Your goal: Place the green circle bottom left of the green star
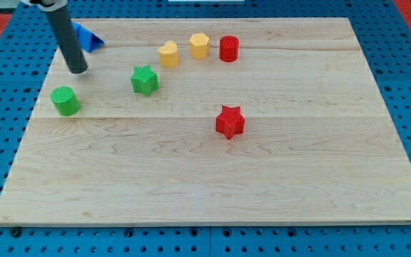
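The green circle [66,101] lies near the board's left edge. The green star [145,79] lies to its right and a little higher in the view. My tip [78,71] stands just above the green circle, slightly to its right, with a small gap between them, and well left of the green star. The dark rod rises from the tip toward the view's top left.
A blue block [88,36] lies at the top left, partly behind the rod. Two yellow blocks [168,53] [200,46] and a red cylinder [228,48] line the top middle. A red star [230,121] lies near the centre. The wooden board [212,193] rests on a blue pegboard.
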Controlling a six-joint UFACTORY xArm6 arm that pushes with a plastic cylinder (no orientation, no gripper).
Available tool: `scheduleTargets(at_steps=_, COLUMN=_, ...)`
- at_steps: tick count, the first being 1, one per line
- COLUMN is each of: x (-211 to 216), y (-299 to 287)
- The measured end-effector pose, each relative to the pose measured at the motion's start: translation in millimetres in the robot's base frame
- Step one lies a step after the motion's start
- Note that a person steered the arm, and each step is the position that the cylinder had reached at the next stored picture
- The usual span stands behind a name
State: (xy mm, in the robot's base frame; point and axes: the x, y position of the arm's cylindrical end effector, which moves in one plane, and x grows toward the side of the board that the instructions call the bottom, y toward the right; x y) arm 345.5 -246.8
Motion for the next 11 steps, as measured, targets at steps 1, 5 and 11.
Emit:
scheduleTargets(at_steps=1, x=51.0, y=-38.7)
scheduleTargets(at_steps=5, x=118.2, y=21.6)
scheduleTargets(at_steps=11, x=174.0, y=205.0)
